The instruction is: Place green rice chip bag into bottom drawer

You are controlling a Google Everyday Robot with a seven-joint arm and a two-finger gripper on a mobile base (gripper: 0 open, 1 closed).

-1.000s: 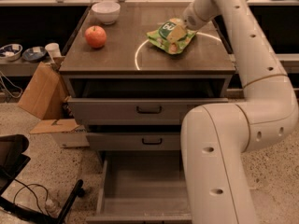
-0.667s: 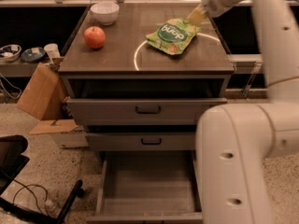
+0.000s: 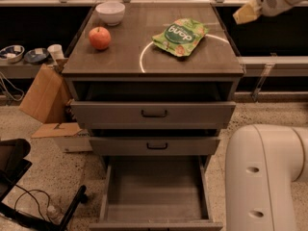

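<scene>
The green rice chip bag (image 3: 180, 36) lies flat on the cabinet top (image 3: 125, 52), right of centre, with its dark green round logo facing up. The bottom drawer (image 3: 155, 189) is pulled out and its plain grey interior holds nothing. My gripper (image 3: 245, 13) is at the upper right, off the right edge of the cabinet top and apart from the bag. It holds nothing that I can see.
A red apple (image 3: 99, 37) and a white bowl (image 3: 110, 12) sit on the left of the cabinet top. Two upper drawers (image 3: 154, 113) with black handles are slightly open. My white arm base (image 3: 267, 177) fills the lower right. A cardboard box (image 3: 43, 95) and cables (image 3: 33, 201) lie on the left.
My gripper has moved away from the bag, up and to the right, past the cabinet's right edge. The bag stays on the top. The view has not shifted.
</scene>
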